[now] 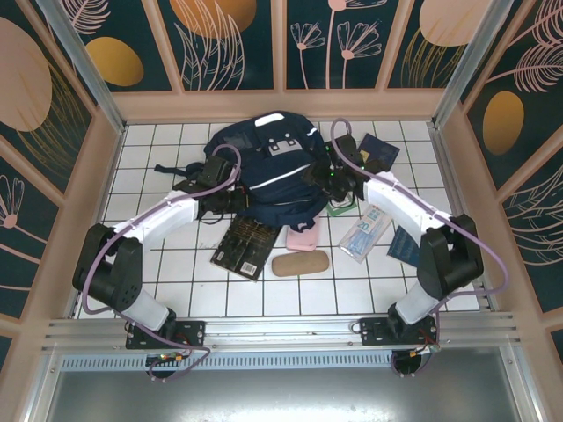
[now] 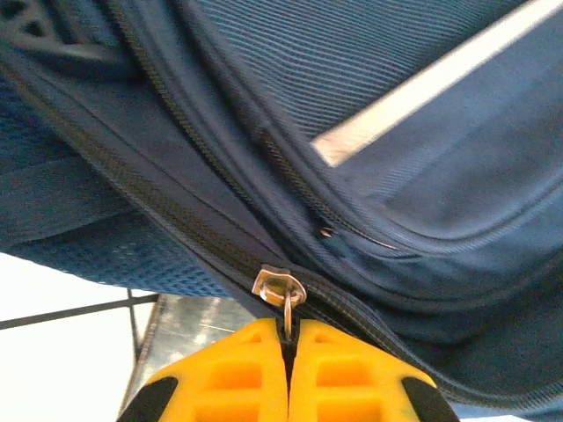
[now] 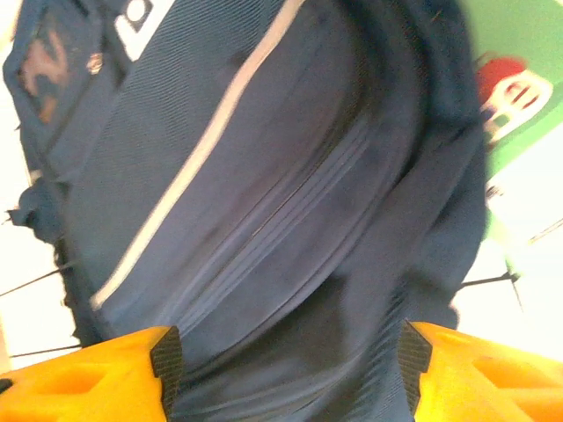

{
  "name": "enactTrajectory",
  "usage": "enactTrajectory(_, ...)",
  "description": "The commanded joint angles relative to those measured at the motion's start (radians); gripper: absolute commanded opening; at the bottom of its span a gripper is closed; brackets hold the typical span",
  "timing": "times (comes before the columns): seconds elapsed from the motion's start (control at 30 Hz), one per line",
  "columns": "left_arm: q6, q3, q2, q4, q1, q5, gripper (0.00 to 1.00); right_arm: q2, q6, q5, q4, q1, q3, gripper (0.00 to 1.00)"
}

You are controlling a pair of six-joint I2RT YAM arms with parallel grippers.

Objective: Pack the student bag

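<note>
While the left gripper (image 2: 288,374) pinches the zip pull (image 2: 281,290) of the bag (image 2: 440,185), its jaws are tight together. The right gripper (image 3: 286,356) stands wide apart, close over the fabric.

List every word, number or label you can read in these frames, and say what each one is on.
"20": on the blue-and-white packet, as far as it can be made out.
Backpack: the white patch lettering is cut off and blurred, so it cannot be read.
Black book: the white barcode sticker's print is too small to read.
Green card: it has a red-and-white mark, too blurred to read.
</note>
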Motion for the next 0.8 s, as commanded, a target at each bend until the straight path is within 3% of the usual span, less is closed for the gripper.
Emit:
enactTrajectory(0.0,0.0,-0.02,-0.035,0.044,-0.023,0.079,0.0,-0.044,0.158,0.018,-0.014,0.097,-0.052,0.71)
enactTrajectory(0.23,0.058,-0.055,-0.057,0.035,-0.024,0.1,0.0,-0.007,0.44,-0.004,0.144,0.242,-0.118,0.74)
enactTrajectory(0.43,0.093,-0.068,-0.07,0.022,-0.024,0.098,0.0,0.089,0.558,0.028,0.243,0.268,-0.098,0.77)
enactTrajectory(0.5,0.098,-0.069,-0.073,0.02,-0.024,0.09,0.0,0.119,0.568,0.05,0.256,0.268,-0.084,0.73)
enactTrajectory(0.6,0.1,-0.067,-0.069,0.007,-0.024,0.052,0.0,0.163,0.571,0.06,0.257,0.26,-0.069,0.54)
enactTrajectory(0.7,0.101,-0.052,-0.053,-0.02,-0.024,-0.026,0.0,0.177,0.556,0.062,0.235,0.244,-0.067,0.1)
enactTrajectory(0.73,0.102,-0.045,-0.046,-0.029,-0.023,-0.061,0.0,0.173,0.547,0.07,0.218,0.24,-0.066,0.0)
enactTrajectory(0.77,0.1,-0.037,-0.035,-0.04,-0.018,-0.099,0.0,0.165,0.536,0.081,0.2,0.236,-0.068,0.0)
